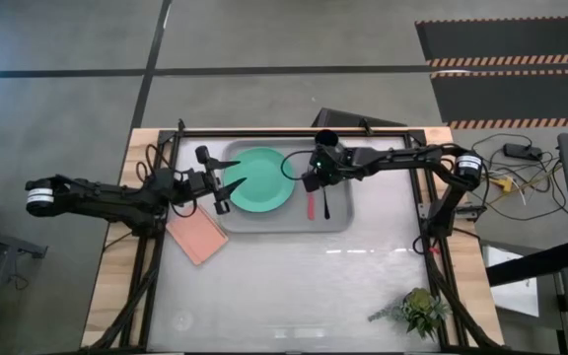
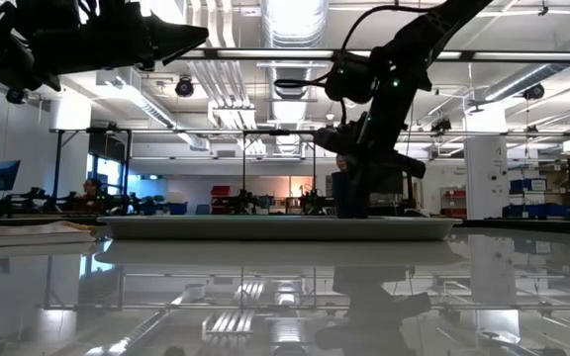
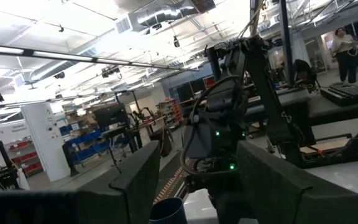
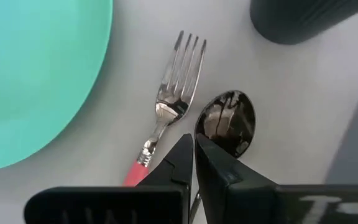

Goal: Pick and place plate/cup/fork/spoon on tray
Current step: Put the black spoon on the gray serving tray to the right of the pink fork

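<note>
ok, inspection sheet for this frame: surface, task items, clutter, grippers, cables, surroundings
Surface: glossy table, wooden edges.
Task items: plate, fork and spoon lie on the tray; fork and spoon side by side, right of the plate. Cup at the tray's far edge.
Clutter: pink pad off the tray's left corner; small plant near the front right.
Grippers: left gripper open, over the plate's left edge; right gripper shut and empty, just above the spoon.
Cables: bundle on the floor at right.
Surroundings: workshop; a person far back.
</note>
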